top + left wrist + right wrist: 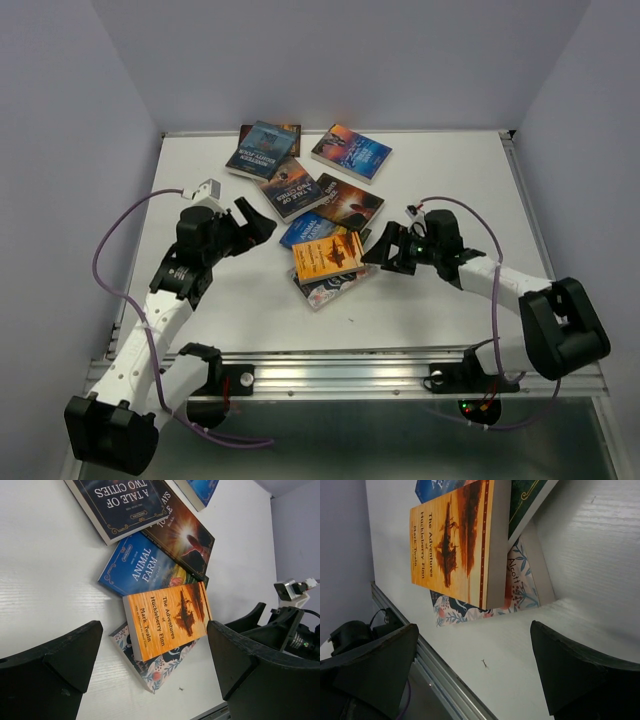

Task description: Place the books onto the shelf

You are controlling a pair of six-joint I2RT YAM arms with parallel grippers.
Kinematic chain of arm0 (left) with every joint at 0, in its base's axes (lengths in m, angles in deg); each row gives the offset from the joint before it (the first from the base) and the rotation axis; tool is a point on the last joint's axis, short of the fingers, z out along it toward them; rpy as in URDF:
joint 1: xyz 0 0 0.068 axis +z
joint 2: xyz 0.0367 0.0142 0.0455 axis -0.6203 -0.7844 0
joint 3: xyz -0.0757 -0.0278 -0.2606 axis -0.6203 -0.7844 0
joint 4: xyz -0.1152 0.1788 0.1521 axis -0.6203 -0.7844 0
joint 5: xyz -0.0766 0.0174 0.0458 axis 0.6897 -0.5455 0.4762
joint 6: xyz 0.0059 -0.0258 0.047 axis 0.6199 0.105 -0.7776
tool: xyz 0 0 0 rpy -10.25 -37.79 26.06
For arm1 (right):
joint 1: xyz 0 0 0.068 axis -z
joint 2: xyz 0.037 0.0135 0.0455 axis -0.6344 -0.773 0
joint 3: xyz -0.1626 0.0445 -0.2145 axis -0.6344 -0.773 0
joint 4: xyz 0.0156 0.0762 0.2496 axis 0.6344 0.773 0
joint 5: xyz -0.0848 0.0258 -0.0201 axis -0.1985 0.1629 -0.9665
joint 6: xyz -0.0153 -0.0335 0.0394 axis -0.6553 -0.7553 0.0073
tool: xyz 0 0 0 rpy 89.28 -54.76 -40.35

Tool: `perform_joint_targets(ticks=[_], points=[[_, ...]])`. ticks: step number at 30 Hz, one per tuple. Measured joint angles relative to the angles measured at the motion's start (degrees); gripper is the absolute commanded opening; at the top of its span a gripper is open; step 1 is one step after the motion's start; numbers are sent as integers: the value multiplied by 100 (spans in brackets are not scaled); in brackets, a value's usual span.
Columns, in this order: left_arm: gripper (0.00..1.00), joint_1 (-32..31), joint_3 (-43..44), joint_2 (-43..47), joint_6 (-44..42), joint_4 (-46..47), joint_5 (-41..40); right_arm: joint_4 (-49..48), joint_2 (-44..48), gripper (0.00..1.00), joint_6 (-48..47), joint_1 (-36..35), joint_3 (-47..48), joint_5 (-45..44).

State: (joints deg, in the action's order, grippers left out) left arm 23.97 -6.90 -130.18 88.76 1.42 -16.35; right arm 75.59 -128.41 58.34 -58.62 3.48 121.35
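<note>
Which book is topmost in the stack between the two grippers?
The orange Huckleberry Finn: the only orange cover, lying flat on the floral-cover book and overlapping the blue Animal Farm.

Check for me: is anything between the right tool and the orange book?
Nothing visible. The right tool, open, faces the orange book across bare table. That book lies on top of the floral book, with nothing on it.
</note>
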Motion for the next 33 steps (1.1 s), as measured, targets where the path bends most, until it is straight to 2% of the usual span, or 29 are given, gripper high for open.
perform_joint_targets(ticks=[5,11,15,19,25,33], points=[[99,-17,-70,13,-4,-31,2,-632,-911,100,260,-162,74,61],[99,-17,-70,153,-7,-15,-2,-1108,-1563,88,527,-203,308,323],[99,-17,-70,144,-7,0,-2,-1460,-1808,86,647,-267,330,560],[99,-17,-140,140,-4,20,-7,-1488,-1797,87,645,-334,330,581],[99,-17,-260,133,0,22,-24,-815,-1357,89,284,-372,610,234],[99,-17,-264,133,2,39,-66,-566,-1161,89,79,-431,979,63]])
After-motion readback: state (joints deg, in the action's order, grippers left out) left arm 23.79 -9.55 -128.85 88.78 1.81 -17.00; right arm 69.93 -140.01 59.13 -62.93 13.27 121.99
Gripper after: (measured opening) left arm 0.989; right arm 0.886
